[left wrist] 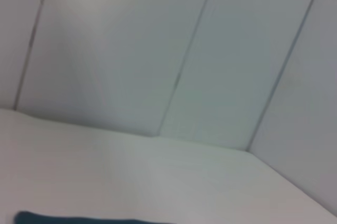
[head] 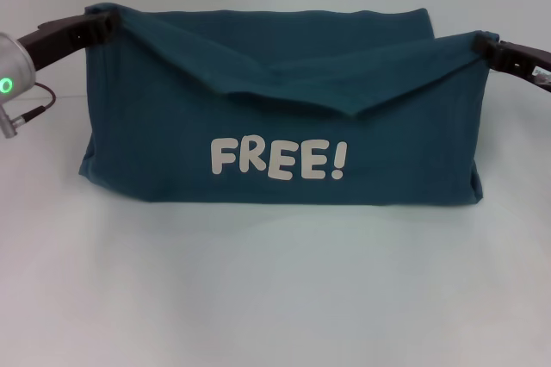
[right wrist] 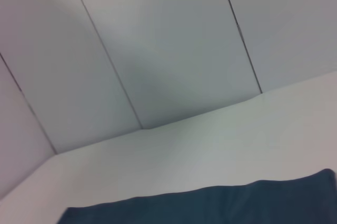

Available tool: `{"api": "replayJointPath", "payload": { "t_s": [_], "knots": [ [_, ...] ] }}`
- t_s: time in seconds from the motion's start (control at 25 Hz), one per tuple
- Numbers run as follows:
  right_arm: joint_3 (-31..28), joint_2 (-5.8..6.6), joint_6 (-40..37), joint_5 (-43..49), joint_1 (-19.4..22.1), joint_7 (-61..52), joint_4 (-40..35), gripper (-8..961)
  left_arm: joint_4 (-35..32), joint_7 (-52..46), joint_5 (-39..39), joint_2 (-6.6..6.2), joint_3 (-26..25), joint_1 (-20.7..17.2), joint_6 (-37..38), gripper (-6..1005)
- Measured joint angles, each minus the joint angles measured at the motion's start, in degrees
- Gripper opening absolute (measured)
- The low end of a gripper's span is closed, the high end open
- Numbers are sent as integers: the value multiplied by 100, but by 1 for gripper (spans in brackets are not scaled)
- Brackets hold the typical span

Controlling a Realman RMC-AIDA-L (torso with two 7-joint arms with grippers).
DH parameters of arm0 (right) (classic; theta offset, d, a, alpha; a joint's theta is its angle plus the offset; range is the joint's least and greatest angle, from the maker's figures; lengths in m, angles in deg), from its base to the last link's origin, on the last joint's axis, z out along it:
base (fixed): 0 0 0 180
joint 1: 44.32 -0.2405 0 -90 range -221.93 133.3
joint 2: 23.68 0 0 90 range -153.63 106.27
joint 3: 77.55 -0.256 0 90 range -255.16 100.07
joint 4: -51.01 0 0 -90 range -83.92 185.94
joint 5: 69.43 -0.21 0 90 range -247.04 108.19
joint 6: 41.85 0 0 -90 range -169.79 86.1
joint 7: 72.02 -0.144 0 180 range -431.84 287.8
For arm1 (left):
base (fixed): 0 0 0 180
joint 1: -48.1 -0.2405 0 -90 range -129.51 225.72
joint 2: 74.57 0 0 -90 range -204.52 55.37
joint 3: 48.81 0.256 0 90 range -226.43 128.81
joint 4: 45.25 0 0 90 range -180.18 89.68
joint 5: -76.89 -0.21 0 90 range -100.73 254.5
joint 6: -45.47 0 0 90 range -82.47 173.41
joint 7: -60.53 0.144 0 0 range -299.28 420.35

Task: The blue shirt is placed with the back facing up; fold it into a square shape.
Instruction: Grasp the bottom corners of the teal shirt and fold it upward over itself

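Nearest me the white table point(head: 275, 298) is bare, and just beyond it the blue shirt point(head: 172, 143) hangs in a wide band with its "FREE!" lettering point(head: 280, 158) facing me. At the band's far corners my left gripper point(head: 110, 22) and right gripper point(head: 482, 44) each pinch a corner, jaws clenched on cloth, a layer sagging between them. I judge I'm mid-fold; next I should carry both corners evenly, lay the layer flat, then release.

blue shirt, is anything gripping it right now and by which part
Both pincers hold the blue shirt: the left pincer pinches its far left corner, the right pincer its far right corner, with the edge between them sagging over the FREE! lettering.
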Motion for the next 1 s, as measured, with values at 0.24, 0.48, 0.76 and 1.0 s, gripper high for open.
{"api": "replayJointPath", "payload": {
  "t_s": [0.24,0.48,0.76,1.0],
  "knots": [
    [151,-22,617,-419,-135,575,406,35,499,1124,817,64,-10,88,-406,83],
    [178,-49,962,-715,-163,966,684,36,600,1595,1122,231,-13,123,-578,94],
    [168,-95,1198,-769,-148,1196,820,36,757,1781,1173,305,-10,92,-666,106],
    [182,-108,1231,-770,-139,1228,842,57,767,1814,1173,331,-9,80,-670,116]
  ]
}}
